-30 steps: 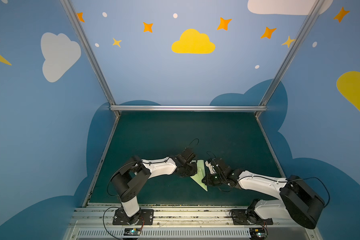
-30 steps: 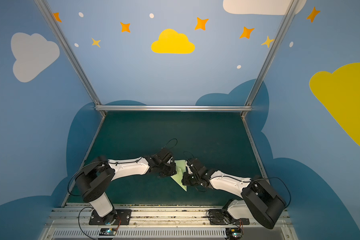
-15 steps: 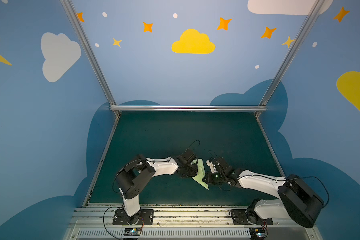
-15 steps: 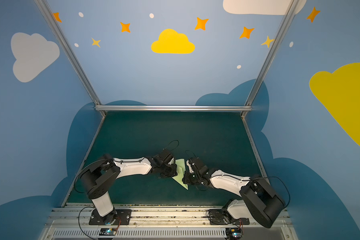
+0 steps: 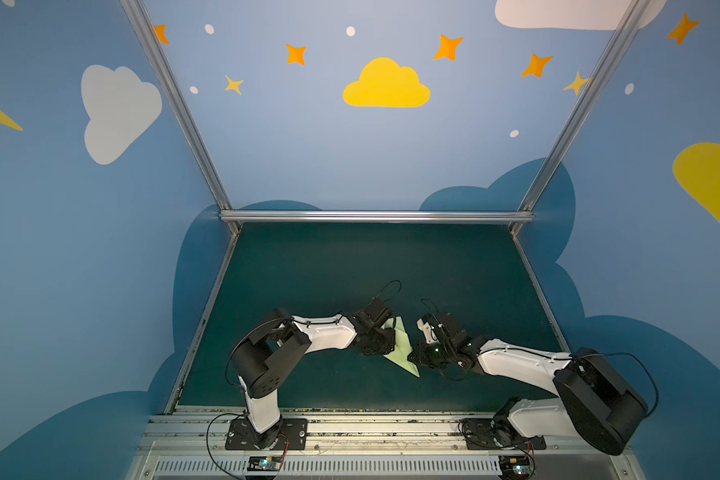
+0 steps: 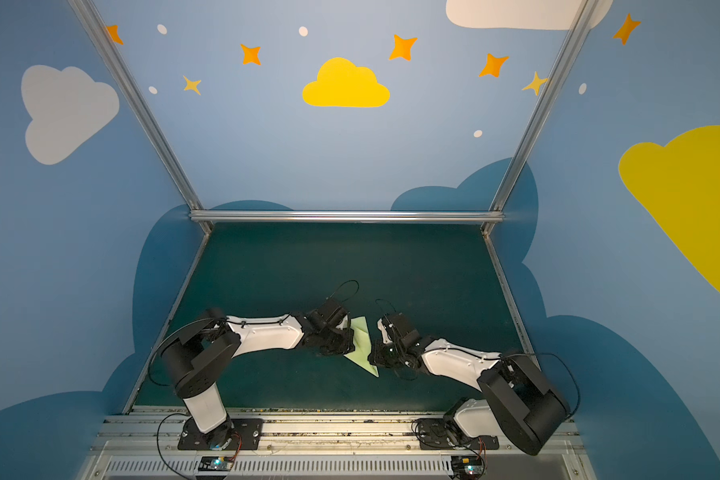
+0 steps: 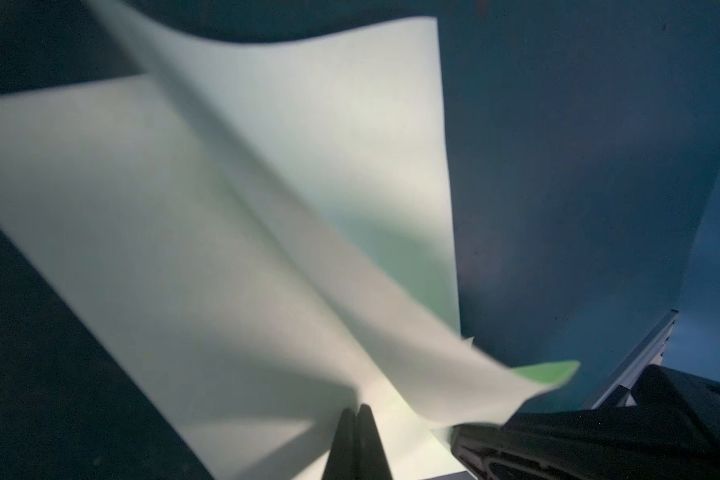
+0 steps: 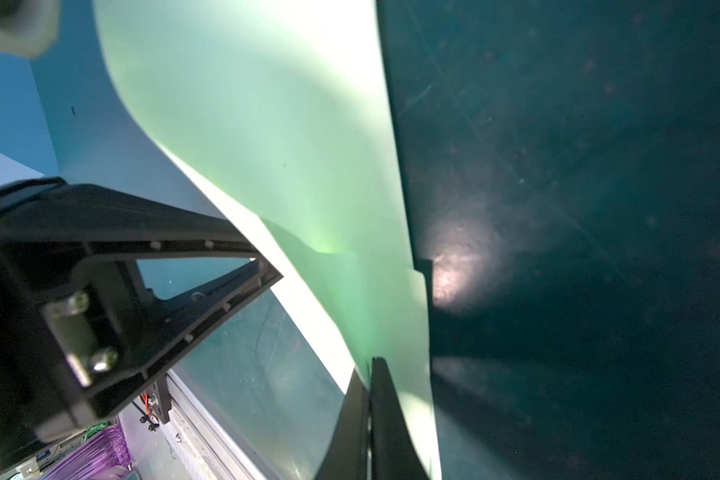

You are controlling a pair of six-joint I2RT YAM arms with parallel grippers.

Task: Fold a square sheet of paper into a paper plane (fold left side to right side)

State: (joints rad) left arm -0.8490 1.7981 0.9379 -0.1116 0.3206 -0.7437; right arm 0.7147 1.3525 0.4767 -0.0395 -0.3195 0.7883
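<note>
The paper plane (image 5: 400, 353) lay between the arms, long axis far-to-near. The left gripper (image 7: 356, 411) and right gripper (image 8: 370, 374) flanked it equally close, jaws closed and tips on the paper.

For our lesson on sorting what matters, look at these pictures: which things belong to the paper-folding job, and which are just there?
Part of the job:
- paper plane
- left gripper, shut
- right gripper, shut

Just there:
- green mat
- yellow cloud
- orange stars
- metal frame
</note>
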